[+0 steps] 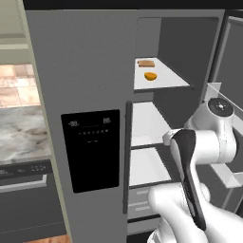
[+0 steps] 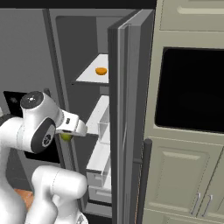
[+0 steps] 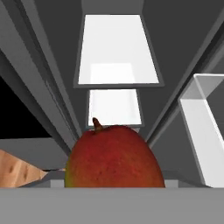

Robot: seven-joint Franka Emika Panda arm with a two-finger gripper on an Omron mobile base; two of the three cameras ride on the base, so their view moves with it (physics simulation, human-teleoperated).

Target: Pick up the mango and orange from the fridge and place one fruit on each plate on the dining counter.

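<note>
Inside the open fridge (image 1: 85,71), white shelves (image 1: 152,163) stacked; the orange (image 1: 150,76) on the top shelf, the mango (image 3: 114,157) close before the hand camera outside the shelves, gripper's grip on it not discernible.

Left base view: behind arm, facing fridge (image 1: 85,95) front and open interior. Right base view: from other side, past open door — both share upper shelf with orange (image 1: 150,76). Hand view: close on mango (image 3: 114,157), looking at inner shelves.
</note>
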